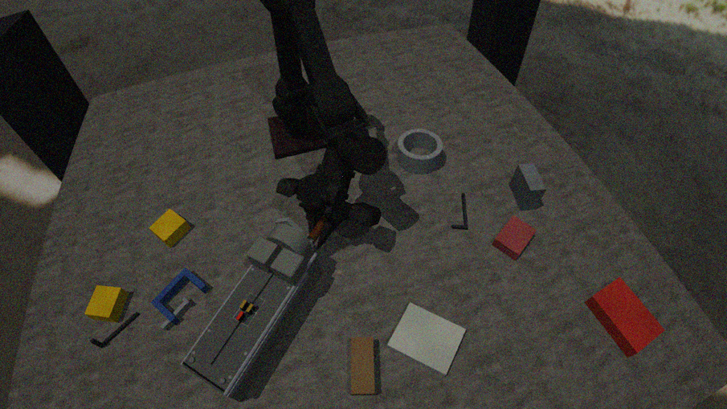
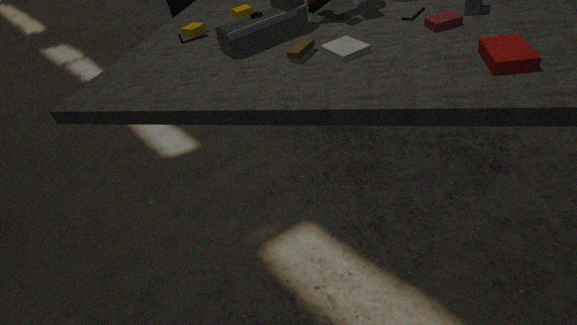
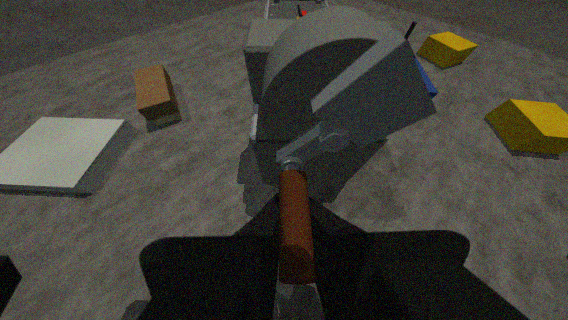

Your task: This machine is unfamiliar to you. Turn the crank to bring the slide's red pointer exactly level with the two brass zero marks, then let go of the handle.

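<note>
The grey machine (image 1: 226,346) (image 2: 266,38) (image 3: 380,102) lies diagonally on the table, its long slotted deck running to the front left and its housing near my arm. The slide's small red pointer (image 1: 240,315) is about midway along the slot, beside small yellow and black parts. Which of these are the brass marks, and whether the pointer is exactly level with them, is too small to tell. The crank's brown handle (image 1: 315,229) (image 3: 295,210) points out from the housing toward me. My gripper (image 3: 289,198) is shut on it. The fingertips are partly hidden in the top view.
A blue bracket (image 1: 172,286), two yellow blocks and a black hooked rod (image 1: 117,330) lie left of the machine. A brown block (image 1: 363,365) and a white slab (image 1: 426,338) lie to its right. A grey ring (image 1: 420,146), red blocks and a grey block (image 1: 526,181) are farther right.
</note>
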